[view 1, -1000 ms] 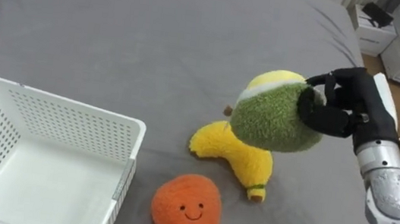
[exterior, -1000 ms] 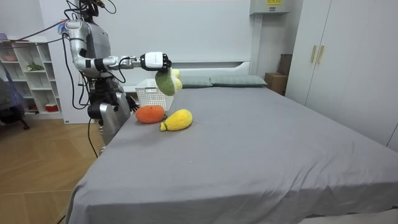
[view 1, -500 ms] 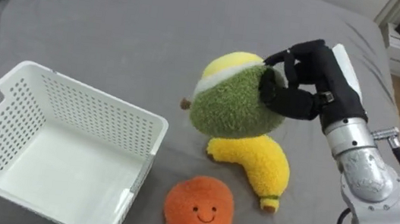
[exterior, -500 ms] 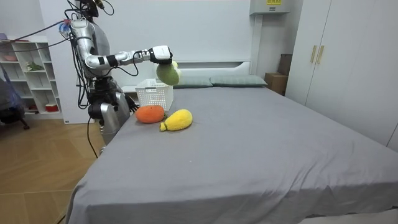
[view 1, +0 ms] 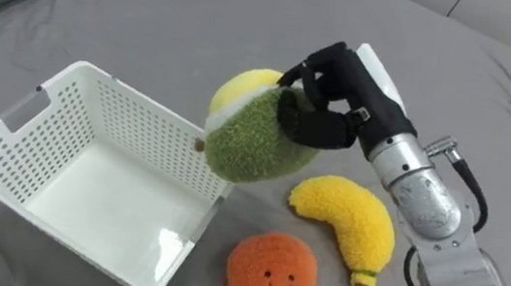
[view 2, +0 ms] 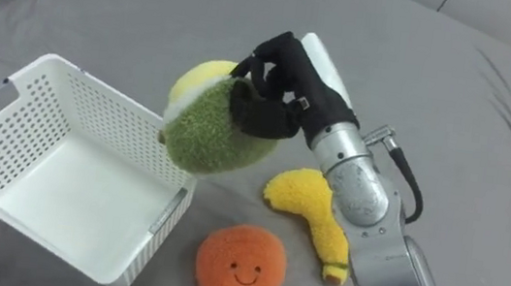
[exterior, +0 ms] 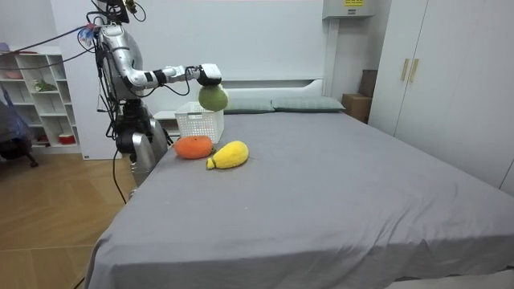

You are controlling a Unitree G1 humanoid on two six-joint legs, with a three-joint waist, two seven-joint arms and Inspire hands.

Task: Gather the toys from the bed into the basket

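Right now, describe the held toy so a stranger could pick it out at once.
On the grey bed stands a white basket. At its right edge the right hand holds up a plush toy. It is fuzzy green with a pale yellow side, unlike the orange toy and yellow banana lying on the bed.

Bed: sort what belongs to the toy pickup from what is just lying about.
Job: green plush toy, held in the right hand; yellow banana toy; orange toy; white basket; bed.
Lying about: pillows; shelf; wardrobe.
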